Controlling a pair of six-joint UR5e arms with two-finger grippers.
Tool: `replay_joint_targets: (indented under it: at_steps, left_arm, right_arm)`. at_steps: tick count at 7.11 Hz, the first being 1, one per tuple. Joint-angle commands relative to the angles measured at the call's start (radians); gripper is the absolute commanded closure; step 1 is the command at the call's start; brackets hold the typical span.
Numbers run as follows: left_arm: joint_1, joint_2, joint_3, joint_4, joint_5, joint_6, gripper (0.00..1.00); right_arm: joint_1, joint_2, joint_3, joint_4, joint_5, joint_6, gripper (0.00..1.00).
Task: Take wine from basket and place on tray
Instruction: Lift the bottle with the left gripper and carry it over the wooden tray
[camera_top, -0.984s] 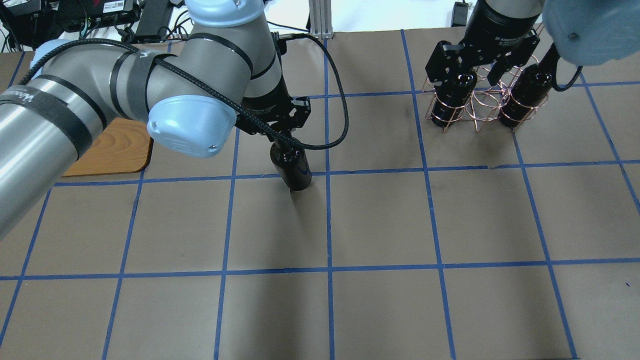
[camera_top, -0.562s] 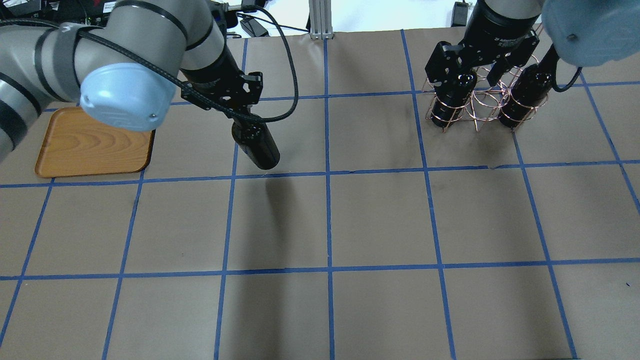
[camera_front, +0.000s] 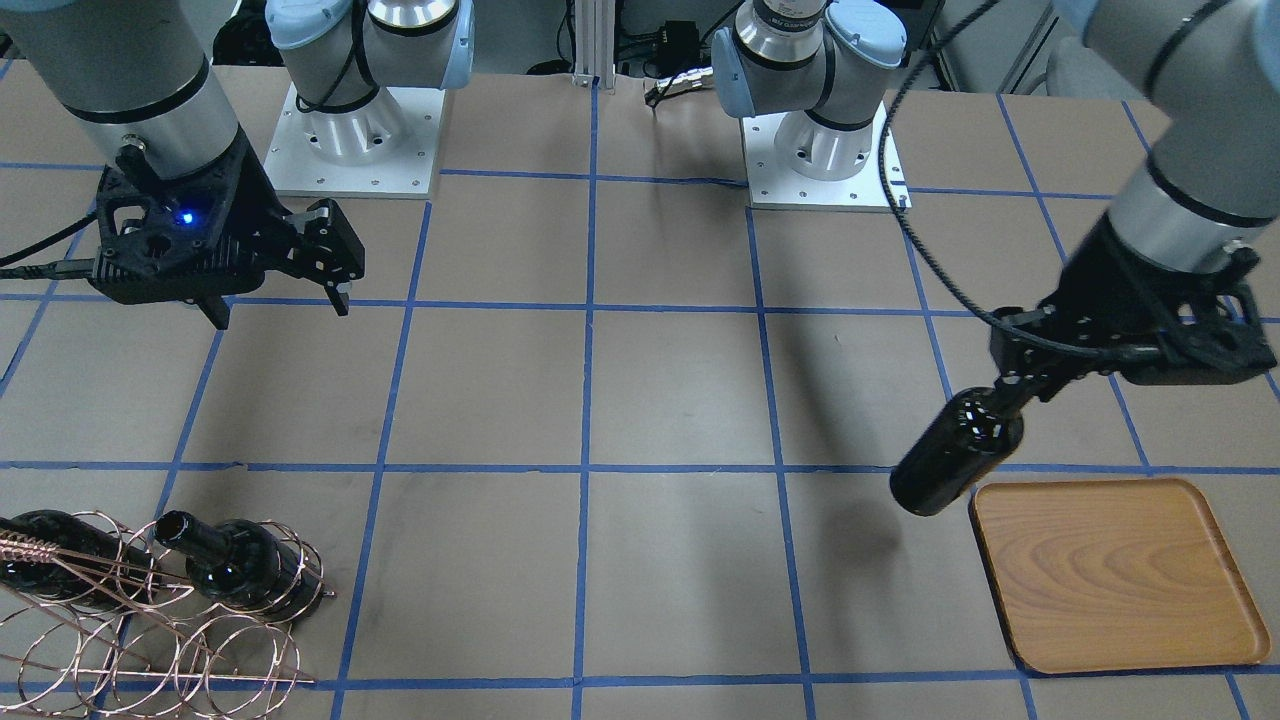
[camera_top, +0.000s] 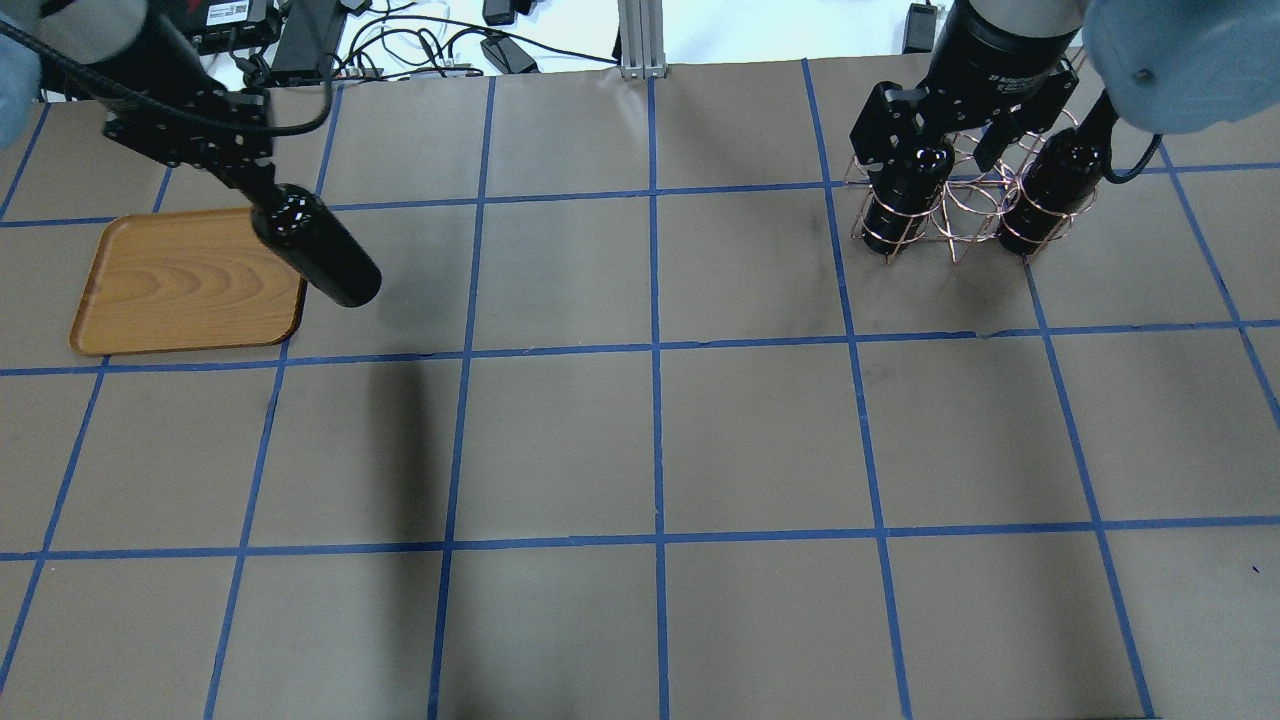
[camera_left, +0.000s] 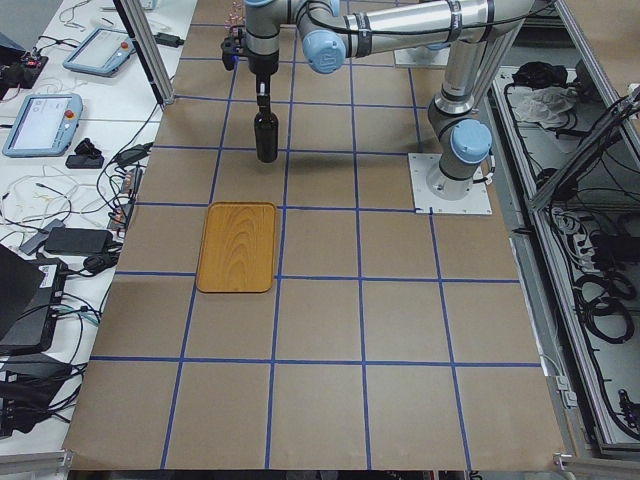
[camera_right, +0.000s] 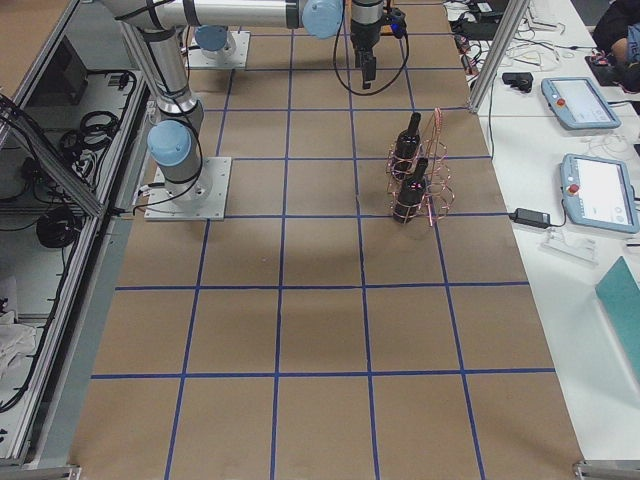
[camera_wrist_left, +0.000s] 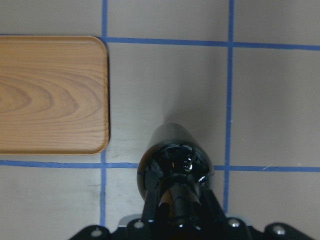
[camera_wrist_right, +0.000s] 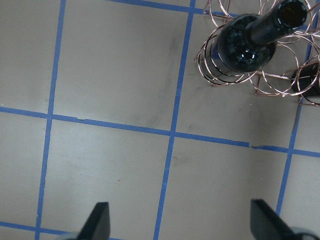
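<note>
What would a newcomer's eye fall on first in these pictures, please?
The left gripper holds a black bottle by the neck in mid-air, just short of the bare wooden tray. On the opposite side, two more bottles sit in a copper wire basket, with the right gripper open nearby.

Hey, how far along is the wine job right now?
Done: one wine bottle is out of the basket. In hand: the left end effector holds it by the neck, airborne beside the tray. Left: setting it on the bare tray. Two other bottles sit in the basket; the right end effector is open.
</note>
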Motion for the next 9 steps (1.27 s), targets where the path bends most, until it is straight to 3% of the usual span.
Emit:
replay_joint_targets:
  at_steps: [1, 4, 8, 9]
  left_arm:
    - [0.151, -0.046, 0.018, 0.008, 0.018, 0.134, 1.00]
    - [0.193, -0.156, 0.130, 0.035, 0.045, 0.171, 1.00]
    - [0.205, -0.235, 0.133, 0.084, 0.033, 0.181, 1.00]
    - [0.205, -0.241, 0.130, 0.112, 0.030, 0.178, 1.00]
  right_arm:
    - [0.000, 0.000, 0.001, -0.005, 0.000, 0.000, 0.00]
    - [0.000, 0.001, 0.001, -0.009, -0.002, 0.006, 0.00]
    - [0.000, -0.008, 0.002, -0.006, -0.012, 0.009, 0.00]
    - [0.000, -0.002, 0.005, 0.039, -0.032, 0.014, 0.00]
